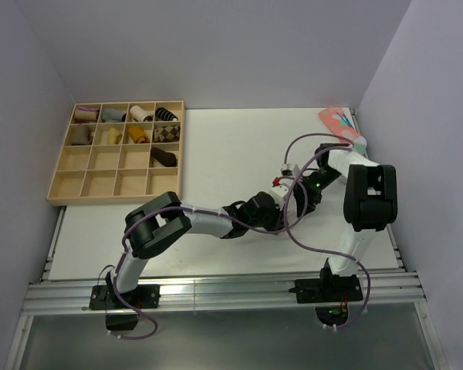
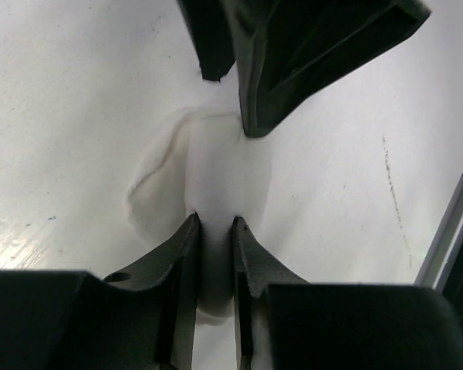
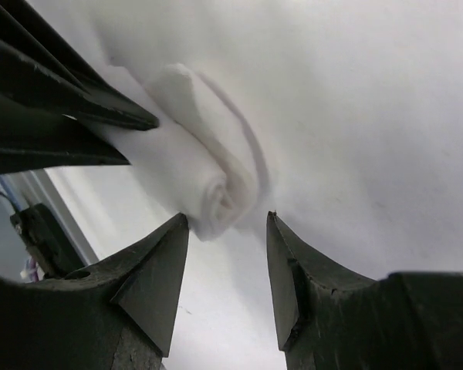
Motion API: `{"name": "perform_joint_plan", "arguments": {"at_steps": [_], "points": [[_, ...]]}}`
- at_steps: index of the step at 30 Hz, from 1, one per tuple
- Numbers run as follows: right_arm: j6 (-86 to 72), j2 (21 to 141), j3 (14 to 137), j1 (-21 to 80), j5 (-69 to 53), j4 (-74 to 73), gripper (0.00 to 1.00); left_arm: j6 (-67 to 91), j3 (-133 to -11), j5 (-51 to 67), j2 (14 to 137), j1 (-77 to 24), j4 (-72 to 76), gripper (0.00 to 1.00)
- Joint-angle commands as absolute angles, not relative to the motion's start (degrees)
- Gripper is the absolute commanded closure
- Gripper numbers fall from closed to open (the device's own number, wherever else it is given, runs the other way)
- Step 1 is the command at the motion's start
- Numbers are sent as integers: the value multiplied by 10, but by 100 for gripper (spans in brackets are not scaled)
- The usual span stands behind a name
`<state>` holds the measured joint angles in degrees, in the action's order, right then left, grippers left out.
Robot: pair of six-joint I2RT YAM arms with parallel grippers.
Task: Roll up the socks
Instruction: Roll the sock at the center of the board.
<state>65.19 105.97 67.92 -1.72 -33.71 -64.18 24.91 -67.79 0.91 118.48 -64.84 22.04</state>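
Observation:
A white sock (image 2: 216, 166) lies rolled up on the white table. My left gripper (image 2: 214, 220) is shut on the near part of the roll. It also shows in the right wrist view (image 3: 69, 116), gripping the roll from the left. My right gripper (image 3: 226, 217) is open, its fingertips on either side of the roll's spiral end (image 3: 216, 196), not clamping it. In the left wrist view the right fingers (image 2: 293, 62) sit at the roll's far end. In the top view both grippers, left (image 1: 275, 219) and right (image 1: 288, 200), meet at centre right and hide the sock.
A wooden divided tray (image 1: 62, 177) stands at the back left with several rolled socks in its upper compartments. A pink patterned sock (image 1: 339, 125) lies at the back right corner. The table's metal front rail (image 1: 216, 293) runs past the arm bases.

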Motion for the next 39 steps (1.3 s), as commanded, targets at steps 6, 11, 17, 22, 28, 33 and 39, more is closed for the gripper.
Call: {"name": "perform_joint_plan", "arguments": {"at_steps": [6, 11, 17, 22, 28, 33, 39], "points": [[664, 1002, 686, -70, -390, -604, 48, 308, -697, 83, 1237, -628, 105, 100], [732, 963, 644, -81, -391, -609, 44, 336, -706, 114, 1247, -606, 89, 100], [812, 952, 628, -81, -394, -633, 41, 345, -726, 151, 1260, -587, 62, 100], [847, 943, 617, -79, -385, -629, 39, 345, -741, 177, 1270, -574, 36, 100], [860, 905, 575, -58, -372, -594, 38, 342, -764, 197, 1287, -563, 9, 100], [862, 853, 528, -47, -366, -559, 36, 339, -780, 200, 1295, -561, 2, 100], [861, 814, 483, -34, -351, -506, 35, 341, -793, 209, 1307, -559, -17, 100]]}}
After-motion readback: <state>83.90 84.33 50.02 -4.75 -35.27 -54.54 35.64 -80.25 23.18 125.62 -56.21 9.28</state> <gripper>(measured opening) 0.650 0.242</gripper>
